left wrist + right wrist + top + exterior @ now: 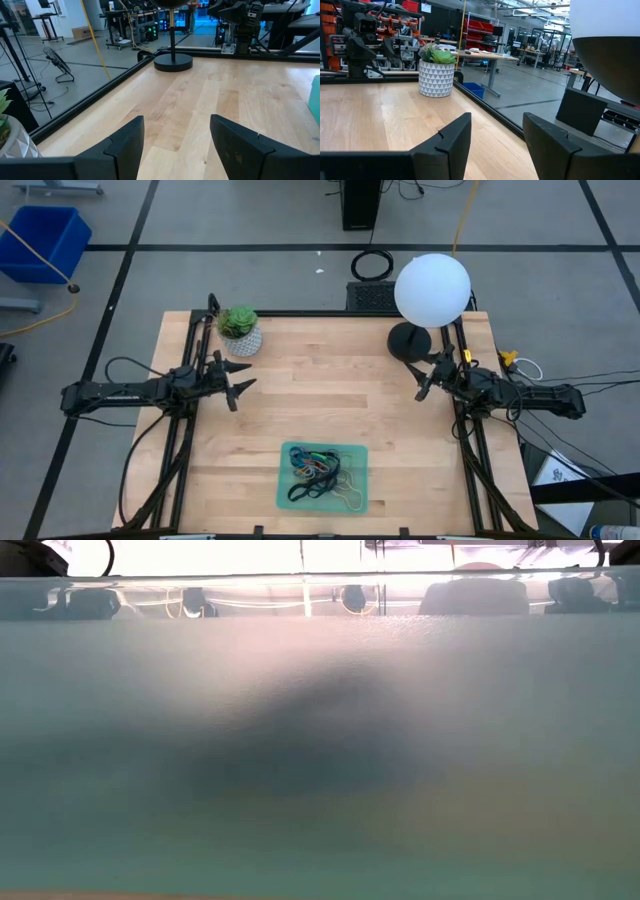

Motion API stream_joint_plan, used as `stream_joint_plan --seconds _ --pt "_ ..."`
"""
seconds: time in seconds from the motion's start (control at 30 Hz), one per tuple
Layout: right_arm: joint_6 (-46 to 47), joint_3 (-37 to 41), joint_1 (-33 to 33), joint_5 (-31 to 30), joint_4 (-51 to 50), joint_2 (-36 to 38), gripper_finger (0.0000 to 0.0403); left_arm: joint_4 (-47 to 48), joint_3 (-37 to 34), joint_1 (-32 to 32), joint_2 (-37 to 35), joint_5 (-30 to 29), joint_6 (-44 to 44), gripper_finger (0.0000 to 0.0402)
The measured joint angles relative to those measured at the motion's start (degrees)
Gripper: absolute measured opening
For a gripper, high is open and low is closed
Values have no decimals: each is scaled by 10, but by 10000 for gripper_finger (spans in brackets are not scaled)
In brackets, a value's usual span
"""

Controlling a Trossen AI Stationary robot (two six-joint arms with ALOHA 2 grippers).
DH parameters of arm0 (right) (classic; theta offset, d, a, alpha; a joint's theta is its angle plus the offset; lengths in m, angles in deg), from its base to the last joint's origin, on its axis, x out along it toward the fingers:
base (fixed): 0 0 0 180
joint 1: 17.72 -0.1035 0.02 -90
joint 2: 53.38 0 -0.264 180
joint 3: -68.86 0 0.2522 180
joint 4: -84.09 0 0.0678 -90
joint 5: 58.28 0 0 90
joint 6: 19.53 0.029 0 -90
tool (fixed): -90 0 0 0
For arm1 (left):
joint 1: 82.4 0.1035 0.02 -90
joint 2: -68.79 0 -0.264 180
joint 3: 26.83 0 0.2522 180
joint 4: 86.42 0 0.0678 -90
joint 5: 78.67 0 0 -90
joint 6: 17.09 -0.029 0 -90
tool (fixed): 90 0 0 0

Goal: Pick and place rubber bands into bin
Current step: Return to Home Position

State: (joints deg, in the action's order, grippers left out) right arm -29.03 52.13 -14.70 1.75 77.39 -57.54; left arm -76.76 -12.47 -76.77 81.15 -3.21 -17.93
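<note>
The rubber bands are heaped in the bin at 6 o'clock; the left gripper at 9 and right gripper at 3 are spread, empty — homing is best done clear of plant and lamp.

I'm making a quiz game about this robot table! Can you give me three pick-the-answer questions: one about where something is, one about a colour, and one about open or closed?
1. How are the left gripper and the right gripper?
A. both shut
B. both open
C. one open, one shut

2. What colour is the round top of the lamp?
A. red
B. white
C. black

3. Where are the rubber bands?
A. in the green bin
B. hanging on the lamp
C. held by the left gripper

Answers:
1 B: each wrist view shows its two fingers apart with nothing between them.
2 B: the ball looks white from above.
3 A: the coloured loops lie tangled inside the bin's walls.
</note>
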Motion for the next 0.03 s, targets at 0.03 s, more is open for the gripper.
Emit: stream_joint_plan --seconds 0.03 --pt "0 0 0 0 0 0 172 0 0 0 0 0 0 234"
